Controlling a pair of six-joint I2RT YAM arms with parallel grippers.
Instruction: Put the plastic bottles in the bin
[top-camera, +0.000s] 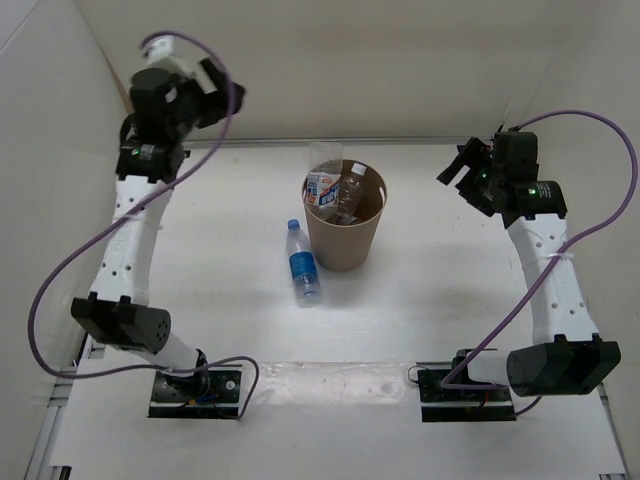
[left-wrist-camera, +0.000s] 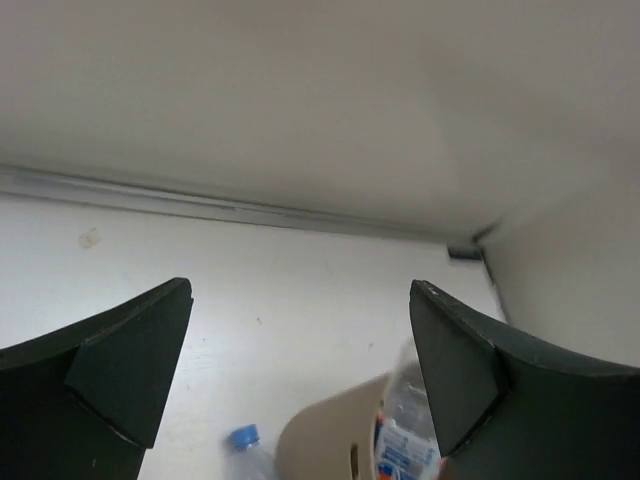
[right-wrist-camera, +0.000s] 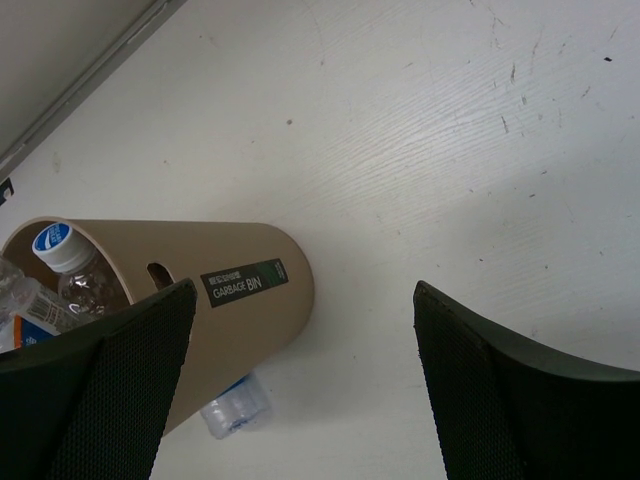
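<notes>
one blue-labelled bottle (top-camera: 303, 262) lies on its side on the bench (top-camera: 450, 300), hard against the left foot of the bin (top-camera: 345, 228); i can't tell from the top view whether they actually touch. its cap points toward the far wall. other bottles are already inside the bin, among them the white-and-blue-labelled bottle (top-camera: 321, 187), and they stand up to about the rim. i can't count them surely.

my left hand (top-camera: 222, 92) is raised high over the far left corner, fingers spread wide with nothing between them. my right hand (top-camera: 458, 166) hangs off to the right of the bin, likewise wide and empty, looking down at the bin's side.

my worry is the tight spot. i judge the left hand is the one to send, since the bottle is on its side of the bin. with so little room between bottle and bin, the inner finger could land on the bin wall and shove or tip it, spilling what's inside. a round bottle on a smooth bench may also roll off if one finger reaches it first. and the bin looks crowded, so the last bottle could perch on the others and slide back out over the rim if i let go too low or off-centre.
</notes>
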